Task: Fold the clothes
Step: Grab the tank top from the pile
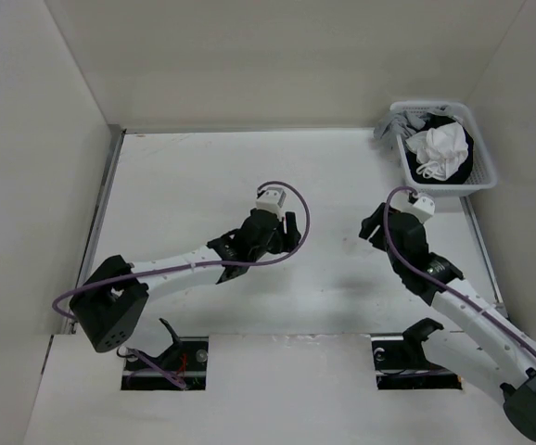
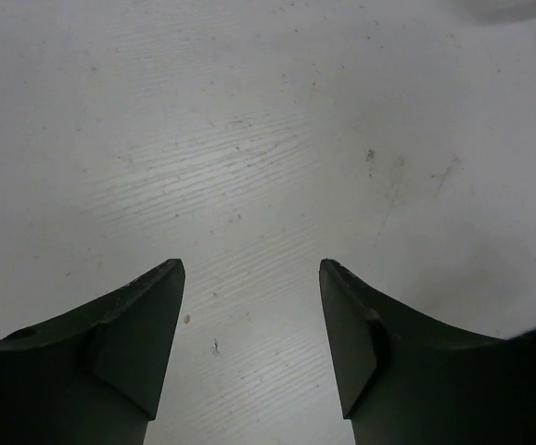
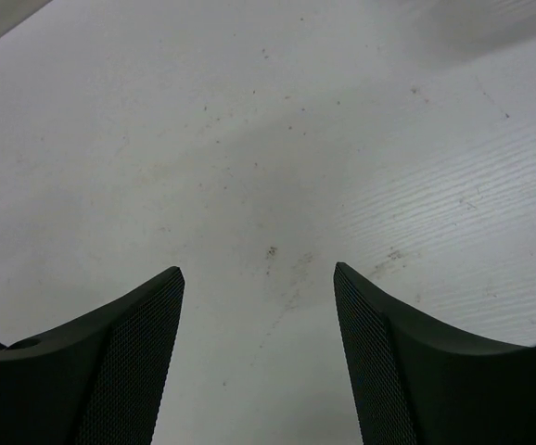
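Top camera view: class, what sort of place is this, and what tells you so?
Probably a robot lab workstation, not a home: a left arm and right arm bolted at the near edge of a white table, plain walls boxing it in, and a basket of white, black and grey clothes in the far right corner.

Soft, even light from above keeps the white bench (image 1: pixel 203 176) bright, with only a faint grey shadow just right of its middle. In the wrist views a pale sheen streaks the bench grain. The black fingers (image 2: pixel 129 343) look dark and slightly soft at the near edge.
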